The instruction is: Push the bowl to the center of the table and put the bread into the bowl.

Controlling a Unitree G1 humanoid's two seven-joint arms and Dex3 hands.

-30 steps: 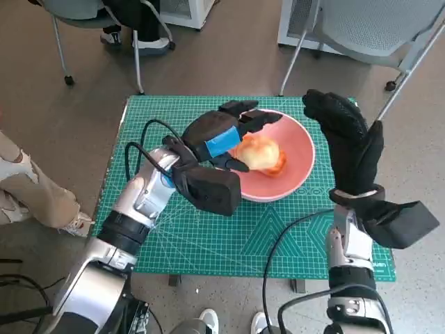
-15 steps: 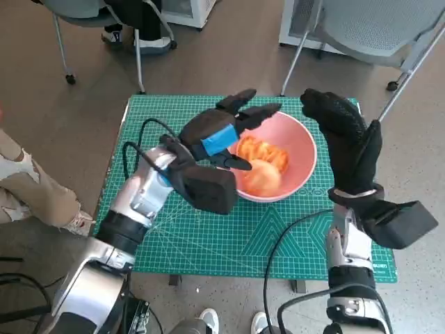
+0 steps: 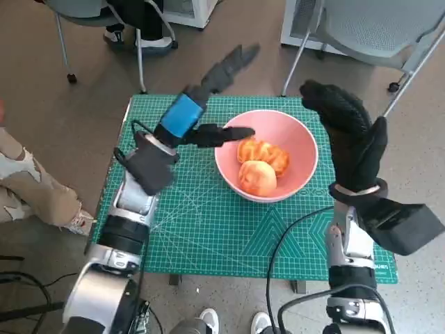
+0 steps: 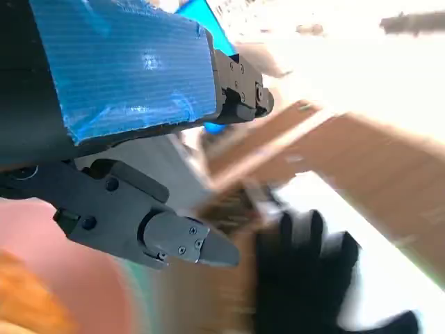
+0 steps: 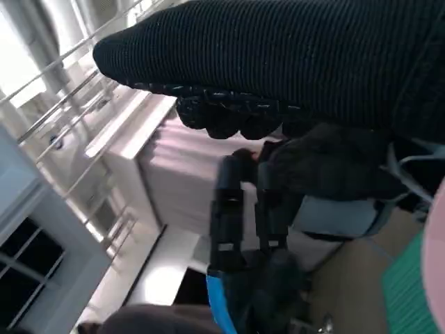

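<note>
The bread (image 3: pixel 261 165) lies in the bowl (image 3: pixel 304 146) mid-counter, both robot hands empty with fingers apart: task looks done.

The place looks like an office or lab room. A small table carries a green cutting mat (image 3: pixel 229 229) on a brown floor (image 3: pixel 62 104), with grey mesh office chairs (image 3: pixel 375 28) on castors at the upper edge and white cabinets (image 3: pixel 188 10) at the top of the frame.
</note>
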